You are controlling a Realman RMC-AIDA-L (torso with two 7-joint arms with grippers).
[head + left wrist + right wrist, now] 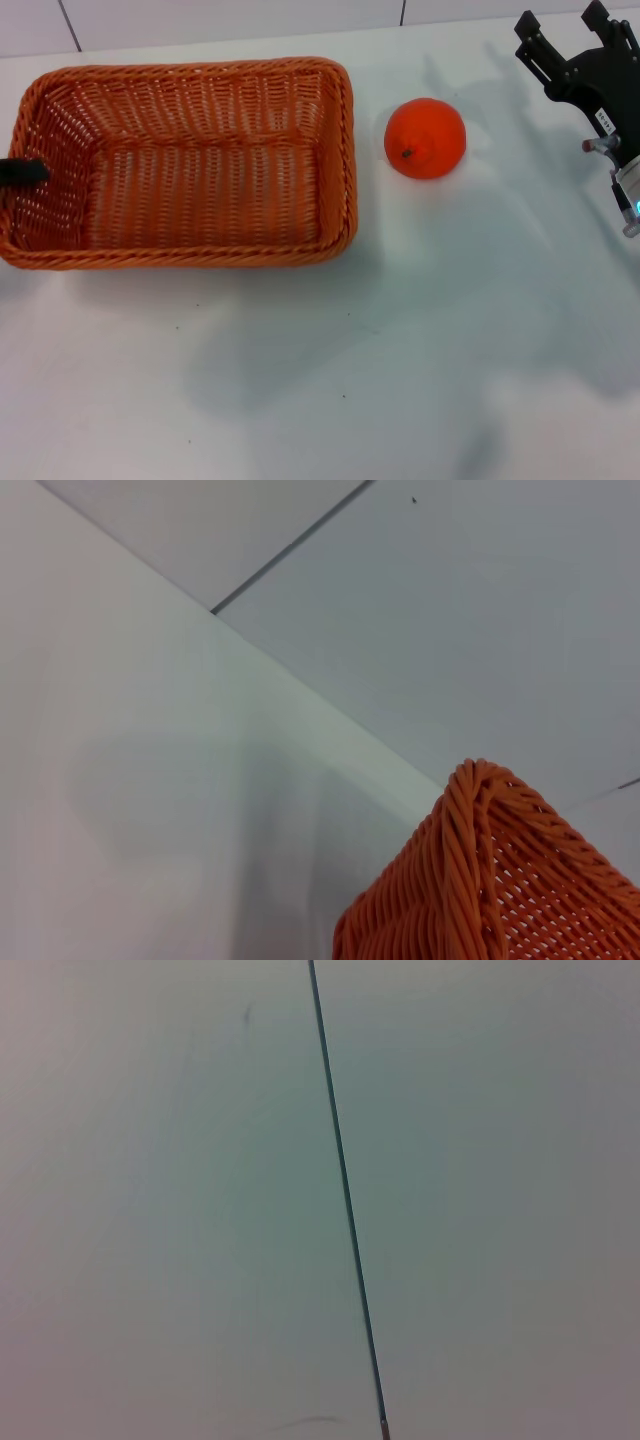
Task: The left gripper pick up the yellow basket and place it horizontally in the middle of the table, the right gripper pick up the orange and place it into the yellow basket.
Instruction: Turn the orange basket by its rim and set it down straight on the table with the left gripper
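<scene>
The basket (190, 160), orange-brown wicker, lies flat and lengthwise on the white table (400, 360), left of centre, and is empty. One of its corners shows in the left wrist view (480, 880). The left gripper (22, 171) shows only as a slim black piece at the basket's left wall, just inside the rim. The orange (426, 138) sits on the table just right of the basket, apart from it. The right gripper (562, 25) is open and empty, at the far right, beyond and to the right of the orange.
The table's far edge meets a pale wall (230, 20) just behind the basket. The right wrist view shows only a plain pale surface with a thin dark seam (345, 1200). Bare table lies in front of the basket and orange.
</scene>
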